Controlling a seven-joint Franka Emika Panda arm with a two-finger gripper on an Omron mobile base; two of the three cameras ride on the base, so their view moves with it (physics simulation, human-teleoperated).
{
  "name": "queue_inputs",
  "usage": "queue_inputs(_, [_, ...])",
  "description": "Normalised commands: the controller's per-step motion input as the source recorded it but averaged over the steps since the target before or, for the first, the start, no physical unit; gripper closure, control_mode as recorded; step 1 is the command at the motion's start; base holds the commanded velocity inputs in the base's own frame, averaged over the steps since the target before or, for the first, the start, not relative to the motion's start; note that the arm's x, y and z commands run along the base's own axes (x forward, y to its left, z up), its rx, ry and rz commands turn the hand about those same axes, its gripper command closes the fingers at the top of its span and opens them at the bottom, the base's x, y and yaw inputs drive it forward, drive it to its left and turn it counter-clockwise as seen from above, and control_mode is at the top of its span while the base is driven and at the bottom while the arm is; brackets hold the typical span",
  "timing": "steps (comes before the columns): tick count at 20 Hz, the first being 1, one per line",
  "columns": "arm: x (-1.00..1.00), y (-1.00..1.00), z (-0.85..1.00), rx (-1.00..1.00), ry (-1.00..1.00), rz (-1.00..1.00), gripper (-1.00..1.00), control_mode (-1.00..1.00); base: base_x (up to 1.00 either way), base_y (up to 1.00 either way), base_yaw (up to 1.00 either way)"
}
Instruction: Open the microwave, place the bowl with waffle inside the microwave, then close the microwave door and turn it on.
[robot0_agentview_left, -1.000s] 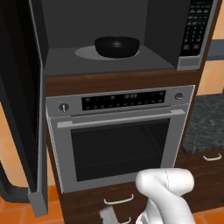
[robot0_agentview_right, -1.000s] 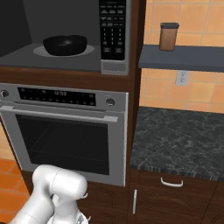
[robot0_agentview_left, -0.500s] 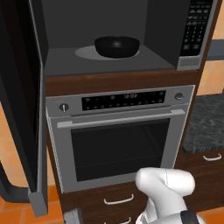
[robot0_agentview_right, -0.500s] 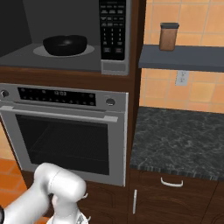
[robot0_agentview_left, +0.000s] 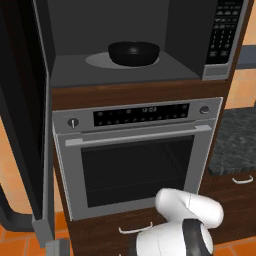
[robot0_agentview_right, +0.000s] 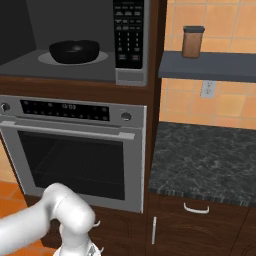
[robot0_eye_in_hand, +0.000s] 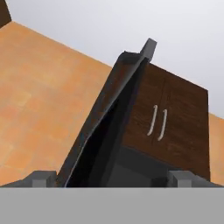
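Microwave (robot0_agentview_left: 125, 45) open, microwave door (robot0_agentview_left: 27, 125) swung wide to the left edge of the cavity. Bowl with waffle (robot0_agentview_left: 134, 52) already inside, sitting on the round turntable (robot0_agentview_right: 45, 58) near mid-floor of the cavity, keypad (robot0_agentview_right: 129, 32) at the right. Waffle itself too dark to make out. Gripper (robot0_eye_in_hand: 111, 177) spread wide, holding nothing, finger tips (robot0_eye_in_hand: 41, 178) low in the hand view. Looking up along the door's edge (robot0_eye_in_hand: 109, 127), so well below the bowl, down near the oven (robot0_agentview_left: 137, 160), apart from everything
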Motion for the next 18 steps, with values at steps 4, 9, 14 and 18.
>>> queue_inputs(4, [-0.11,1.0,0.04,-0.11,-0.03,-0.03,-1.0,-1.0,0.0,0.0,0.0])
queue_inputs(9, [-0.04,0.63,0.01,-0.07,-0.02,-0.08,-1.0,-1.0,0.0,0.0,0.0])
queue_inputs(14, [0.0,0.0,0.0,-0.03,0.02,-0.31,-1.0,-1.0,0.0,0.0,0.0])
queue_inputs(18, [0.0,0.03,0.0,-0.02,0.02,-0.42,-1.0,-1.0,0.0,0.0,0.0])
